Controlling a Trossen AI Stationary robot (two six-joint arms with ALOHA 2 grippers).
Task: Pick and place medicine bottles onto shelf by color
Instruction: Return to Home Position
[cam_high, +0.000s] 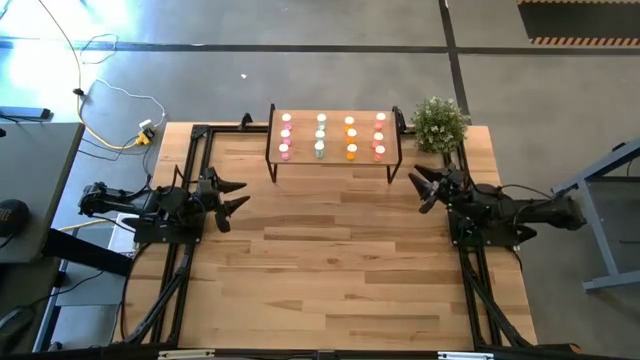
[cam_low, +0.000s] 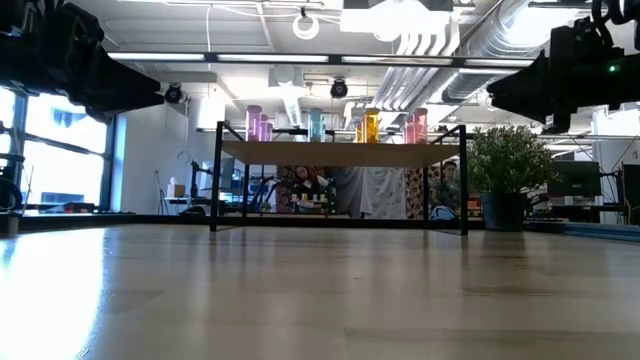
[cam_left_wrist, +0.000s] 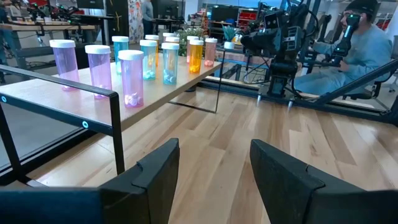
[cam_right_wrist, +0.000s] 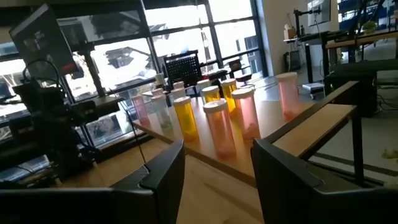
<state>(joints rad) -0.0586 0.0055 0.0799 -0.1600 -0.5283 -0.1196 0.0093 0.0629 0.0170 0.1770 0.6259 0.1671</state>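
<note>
The wooden surface (cam_high: 330, 270) is bare across its middle, and at its far edge stands the shelf (cam_high: 303, 135) on thin black legs. The two dark arms are held raised at either side, each set back from the shelf. The left hand (cam_high: 240, 195) hovers near the shelf's left end and the right hand (cam_high: 418, 190) near its right end, both well apart from anything on the board. Each hand is released, fingers spread with nothing between them (the wrist views show the gap plainly). A potted plant (cam_high: 440, 123) stands just beside the shelf's right end. All the medicine bottles (cam_high: 350, 135) are up on the shelf, twelve of them in four columns of three: pink at the left, then pale green, orange, and red-pink at the right.

From above, little more than the white caps and a ring of colour shows. The low view shows the bottles standing upright on the board. Only the left wrist view shows a person (cam_left_wrist: 364, 53) in a pale blue top beyond the right arm. The right wrist view looks along the shelf from the red-pink and orange end.
</note>
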